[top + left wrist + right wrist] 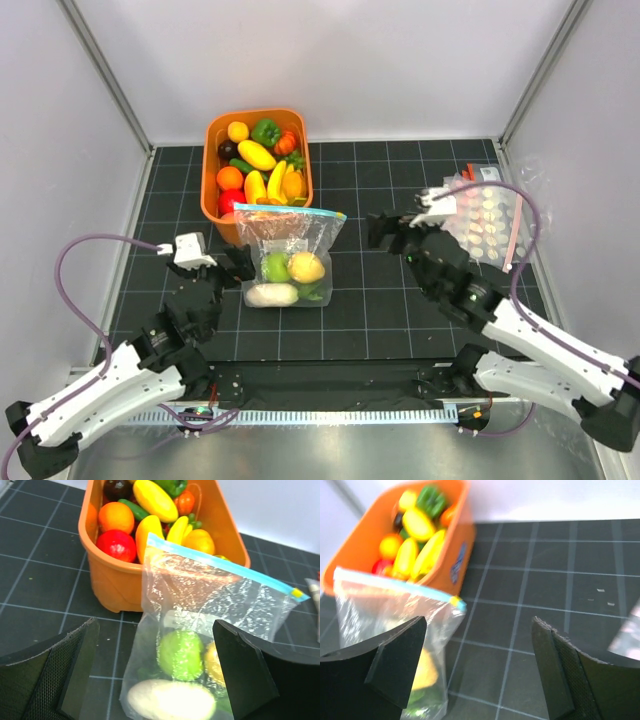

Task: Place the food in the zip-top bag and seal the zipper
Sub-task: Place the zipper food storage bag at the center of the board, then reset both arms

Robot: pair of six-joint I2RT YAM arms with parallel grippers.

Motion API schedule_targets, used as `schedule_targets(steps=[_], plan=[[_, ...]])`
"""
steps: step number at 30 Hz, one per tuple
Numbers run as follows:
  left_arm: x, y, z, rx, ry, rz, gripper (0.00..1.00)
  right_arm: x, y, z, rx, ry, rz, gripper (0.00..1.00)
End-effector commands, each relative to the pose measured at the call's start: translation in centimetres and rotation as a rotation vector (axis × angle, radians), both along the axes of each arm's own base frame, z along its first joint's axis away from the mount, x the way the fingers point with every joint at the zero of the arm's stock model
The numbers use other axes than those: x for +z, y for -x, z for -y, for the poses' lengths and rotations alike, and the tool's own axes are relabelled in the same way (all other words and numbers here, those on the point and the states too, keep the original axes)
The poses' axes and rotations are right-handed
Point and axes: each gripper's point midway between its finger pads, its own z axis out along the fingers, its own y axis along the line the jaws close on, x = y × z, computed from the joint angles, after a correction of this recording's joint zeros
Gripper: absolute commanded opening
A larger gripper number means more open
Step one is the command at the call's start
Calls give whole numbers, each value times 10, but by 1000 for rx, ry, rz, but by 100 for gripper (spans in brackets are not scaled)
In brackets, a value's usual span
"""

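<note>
The clear zip-top bag lies on the mat, its top leaning on the orange basket. Its teal-blue zipper runs straight along the top edge, with a yellow tab at the right end. Inside the bag are a green apple, a yellow lemon and a white radish. My left gripper is open and empty at the bag's left side; in the left wrist view its fingers stand either side of the bag. My right gripper is open and empty, right of the bag.
The orange basket behind the bag holds several more toy fruits and vegetables. Crinkled pink-dotted packs lie at the right edge of the black grid mat. White walls enclose the back and both sides.
</note>
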Motion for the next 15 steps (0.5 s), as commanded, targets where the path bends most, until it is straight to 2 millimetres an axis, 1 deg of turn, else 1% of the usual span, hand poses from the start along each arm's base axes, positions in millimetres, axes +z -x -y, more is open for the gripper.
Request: schedule_targets(steps=[1,2,3,4,5,7,8,11,15], plan=[[16,3,1,-12,106,42,100,10,-2,53,-272,-165,98,95],[11,3,-4,15,107,47,100,6,-1,61,-315,-198,97,99],[15,4,-9,31,132,69,100,6,2,79,-400,-227,110,100],[14,5,-13,44,143,77,100,-4,2,84,-433,-235,101,100],[11,6,-15,52,153,79,100,-7,2,88,-453,-247,101,100],[14,8,-21,63,186,108,100,-10,0,87,-464,-248,94,100],[11,9,-22,66,186,110,100,-10,-1,86,-463,-237,89,100],[14,12,-26,70,220,135,100,-8,-4,82,-463,-205,60,100],[15,14,-29,68,238,148,100,-12,-7,70,-414,-176,46,99]])
